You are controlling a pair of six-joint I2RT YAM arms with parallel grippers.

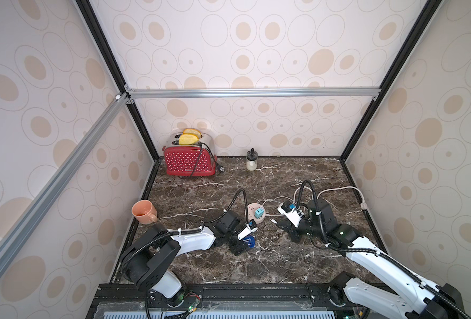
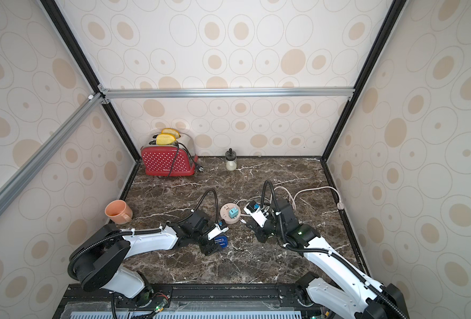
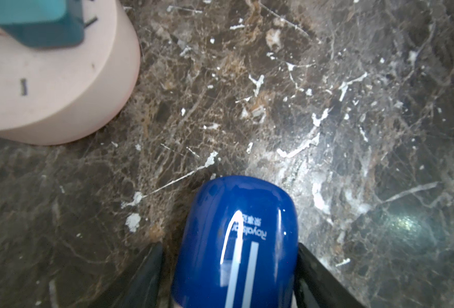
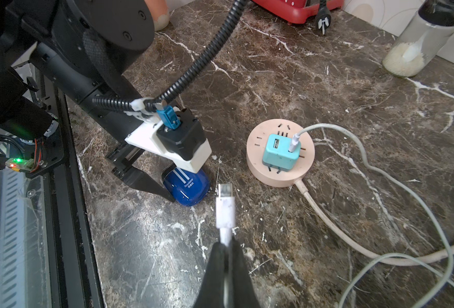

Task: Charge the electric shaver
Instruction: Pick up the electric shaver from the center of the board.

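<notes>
Charging has not begun, judging by the plug hanging free. On the left, the left arm lies low and stretched across the counter point(image 4: 327, 80), wrist tipped down, and its claw point(image 3: 228, 245) straddles the electric shaver point(image 4: 187, 188), which rests on the stone just short of the round power strip point(image 4: 258, 165). The jaws stand fairly wide, with a sliver of counter showing between one finger and the shaver, so the hold looks loose. Further right, the teal adapter point(image 4: 280, 152) sits in the strip with the white cable's far end plugged in, so that part is done. On the right, the right arm is bent low, its claw point(image 4: 226, 250) pinched tight on the cable plug point(image 4: 224, 205), which points toward the shaver. What remains is seating that plug; the shaver's port is not visible.
</notes>
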